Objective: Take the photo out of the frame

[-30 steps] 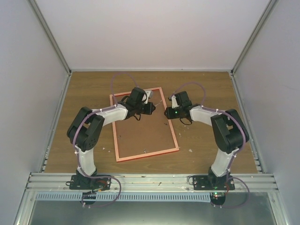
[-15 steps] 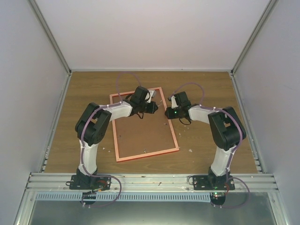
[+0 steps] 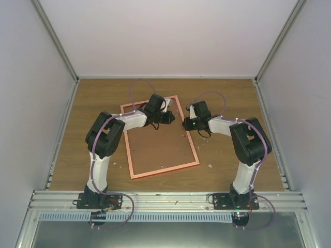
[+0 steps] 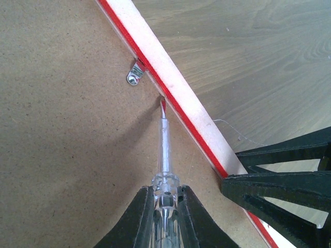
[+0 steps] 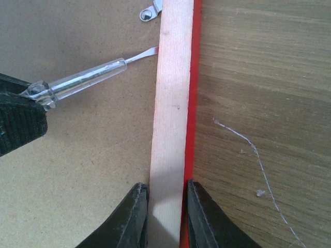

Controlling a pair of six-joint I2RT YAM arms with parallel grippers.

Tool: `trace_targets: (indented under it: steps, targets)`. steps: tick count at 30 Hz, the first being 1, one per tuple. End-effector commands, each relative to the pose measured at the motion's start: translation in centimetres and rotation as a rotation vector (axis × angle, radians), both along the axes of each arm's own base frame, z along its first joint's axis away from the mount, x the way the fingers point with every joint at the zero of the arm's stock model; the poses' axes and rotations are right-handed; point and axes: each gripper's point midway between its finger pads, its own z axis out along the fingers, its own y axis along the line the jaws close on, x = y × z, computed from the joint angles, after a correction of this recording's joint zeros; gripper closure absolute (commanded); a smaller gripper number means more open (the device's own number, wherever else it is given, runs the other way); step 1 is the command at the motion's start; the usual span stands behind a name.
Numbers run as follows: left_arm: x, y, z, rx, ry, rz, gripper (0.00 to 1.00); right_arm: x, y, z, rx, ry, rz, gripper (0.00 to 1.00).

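The wooden table (image 3: 227,98) carries the frame (image 3: 192,146), which lies face down around its middle, tilted, with one short end toward the far edge. Its brown backing board (image 3: 160,144) faces up, so the photo is hidden. The right gripper (image 5: 166,188) straddles the frame's right rail, its fingers closed against both sides of the pale wood. The left gripper (image 4: 164,194) is nearly closed, clamping a clear-handled screwdriver (image 4: 164,150). The flat tip sits at the seam between board and rail, just beside a small metal clip (image 4: 135,73). A thin pale thread (image 5: 253,150) lies on the table right of the rail, and pale crumbs (image 3: 210,166) lie near the frame's near right corner.
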Motion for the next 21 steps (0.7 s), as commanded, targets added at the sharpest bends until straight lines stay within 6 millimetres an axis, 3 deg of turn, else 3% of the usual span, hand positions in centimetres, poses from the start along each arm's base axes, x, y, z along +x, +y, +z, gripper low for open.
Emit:
trace_targets:
  steps: [1,4,14,21]
  targets:
    - [2.3,1.5,-0.5,0.012,-0.033,0.088,1.00,-1.1,0.1,-1.4,0.002,0.041,0.029,0.79]
    - [2.5,1.6,-0.4,-0.003,-0.038,0.097,1.00,-1.3,0.2,-1.5,0.007,0.047,0.032,0.80]
    - [1.7,1.3,2.8,-0.092,-0.134,0.067,1.00,-1.7,0.1,-1.6,0.017,0.055,0.031,0.84]
    - [1.4,1.2,3.2,-0.106,-0.142,0.053,1.00,-1.9,0.2,-1.7,0.021,0.058,0.034,0.89]
